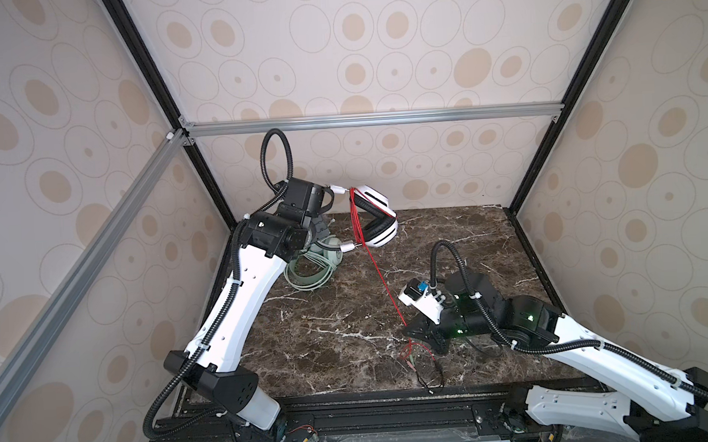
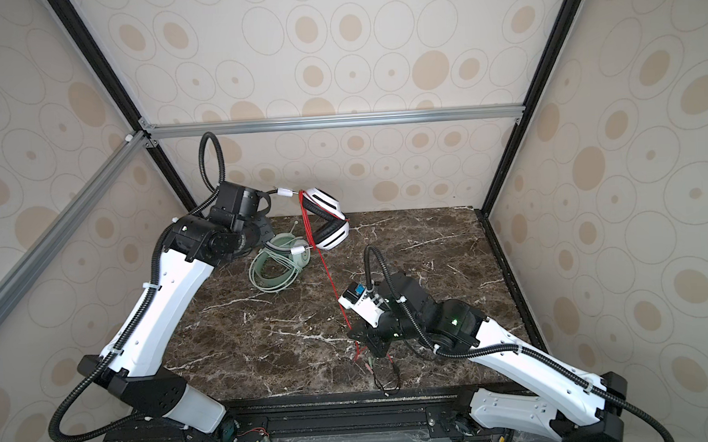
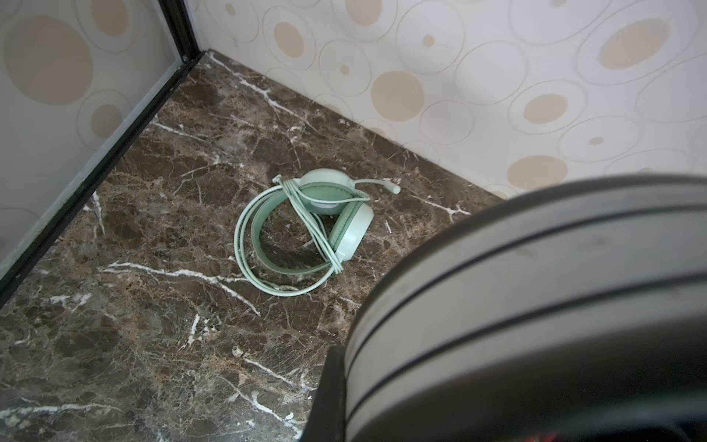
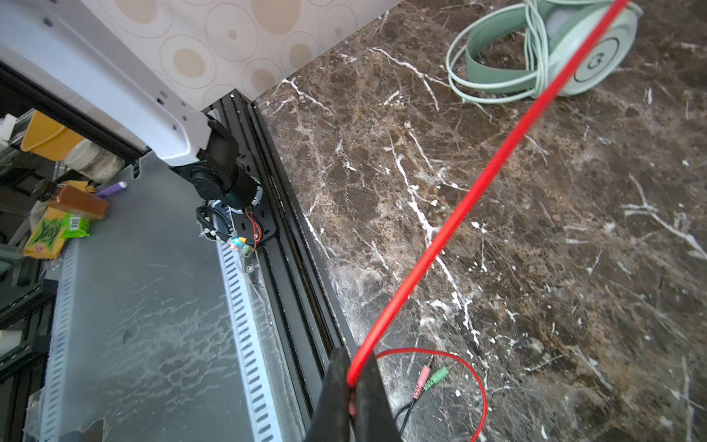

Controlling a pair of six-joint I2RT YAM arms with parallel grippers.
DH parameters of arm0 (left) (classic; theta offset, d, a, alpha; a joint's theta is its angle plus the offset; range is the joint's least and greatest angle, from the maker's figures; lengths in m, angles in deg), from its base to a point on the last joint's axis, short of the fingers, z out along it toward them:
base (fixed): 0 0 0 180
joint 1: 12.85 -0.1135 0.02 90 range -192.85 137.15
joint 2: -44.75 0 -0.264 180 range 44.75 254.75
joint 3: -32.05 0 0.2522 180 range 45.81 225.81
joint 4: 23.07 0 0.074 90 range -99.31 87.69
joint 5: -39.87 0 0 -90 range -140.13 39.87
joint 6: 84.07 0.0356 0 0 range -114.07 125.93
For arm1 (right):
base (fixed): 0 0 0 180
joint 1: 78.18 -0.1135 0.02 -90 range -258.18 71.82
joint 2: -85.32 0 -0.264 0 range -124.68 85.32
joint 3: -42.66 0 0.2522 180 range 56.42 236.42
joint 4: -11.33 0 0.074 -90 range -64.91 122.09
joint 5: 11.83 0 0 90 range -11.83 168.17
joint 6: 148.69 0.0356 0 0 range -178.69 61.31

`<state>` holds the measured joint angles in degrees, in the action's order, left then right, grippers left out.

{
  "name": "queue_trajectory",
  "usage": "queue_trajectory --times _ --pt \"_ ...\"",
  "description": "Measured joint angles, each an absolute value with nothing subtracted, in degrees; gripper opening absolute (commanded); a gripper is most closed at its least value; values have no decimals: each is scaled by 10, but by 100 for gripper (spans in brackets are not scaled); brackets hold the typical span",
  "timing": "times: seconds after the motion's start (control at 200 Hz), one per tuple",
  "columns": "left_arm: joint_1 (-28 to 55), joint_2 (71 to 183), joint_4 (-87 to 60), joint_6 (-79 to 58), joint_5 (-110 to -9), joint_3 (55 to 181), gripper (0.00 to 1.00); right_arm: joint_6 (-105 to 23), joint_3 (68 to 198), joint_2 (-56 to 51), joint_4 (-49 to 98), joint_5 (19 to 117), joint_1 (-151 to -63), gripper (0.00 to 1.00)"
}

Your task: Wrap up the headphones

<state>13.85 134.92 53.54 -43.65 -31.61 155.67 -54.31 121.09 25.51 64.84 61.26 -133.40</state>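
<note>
As seen in both top views, held aloft over the table's twelve o'clock edge by the left gripper: the white-and-black headset. Clamped tight on its grey headband, filling the left wrist view close up; fingers themselves mostly hidden behind the band. Ear cups stacked one above the other, facing three o'clock. Wound several turns across the cups: the red cable. From the lower cup, stretched taut in a straight line toward five o'clock, down to the right gripper near the table's middle. Pinched there between closed black fingertips, just above the marble. Past the pinch, slack on the table toward six o'clock, near the front edge: a loose red loop, then pink and green jack plugs. At ten o'clock, lying flat on the marble, well apart from the right gripper, near the raised set but lower down: the mint-green headset. Bound round band and cups by its own pale green cable, microphone boom pointing toward twelve o'clock.
</note>
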Motion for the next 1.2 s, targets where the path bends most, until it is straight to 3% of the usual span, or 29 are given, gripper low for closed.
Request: queue_trajectory --times 0.31,0.675,0.88,1.2 --pt "139 1364 548 -433 -297 1469 0 -569 1347 204 774 767 -1392 0" --pt "142 1257 467 -364 -320 1332 0 -666 1631 66 893 1037 -1380 0" --pt "169 1252 434 -326 -318 1324 0 -726 1707 -1 896 1085 -1348 0" --pt "230 1250 401 -285 -320 1323 0 -782 1833 -84 889 1040 -1268 0"
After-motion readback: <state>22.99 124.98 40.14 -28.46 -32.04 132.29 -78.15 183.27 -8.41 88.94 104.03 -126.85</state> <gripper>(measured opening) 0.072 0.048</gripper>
